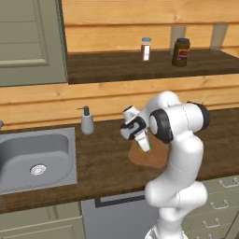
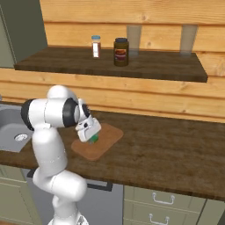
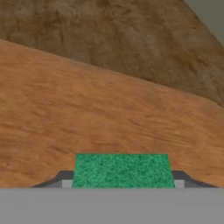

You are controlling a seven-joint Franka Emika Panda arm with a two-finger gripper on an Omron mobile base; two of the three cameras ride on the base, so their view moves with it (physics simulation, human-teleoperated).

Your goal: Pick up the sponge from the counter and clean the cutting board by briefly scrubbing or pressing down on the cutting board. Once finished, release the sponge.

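Two finger tips of the gripper (image 3: 122, 183) clamped on the sponge (image 3: 122, 170), one tip at each short end, so the green block sits across the grasp with its long axis running from tip to tip. Held over the cutting board (image 2: 107, 132), near the middle of the board in the hand view, with reddish wood grain spreading under and ahead of the sponge. From the right base view, gripper (image 2: 92, 137) low above the board, tilted downward, sponge (image 2: 93, 139) showing as a small green spot at the tips. Same from the left base view: gripper (image 1: 144, 142) with the green spot (image 1: 146, 146) above the cutting board (image 1: 156, 156), which lies on the dark surface (image 1: 102, 161) to the right of the sink (image 1: 35, 161).

Decisive relation for the coming move: board directly below the sponge, so only a short way downward, no sideways travel needed. Hard to tell whether the sponge already touches the wood (the hand view hides the underside). Probably the pressing step at hand; release afterwards.
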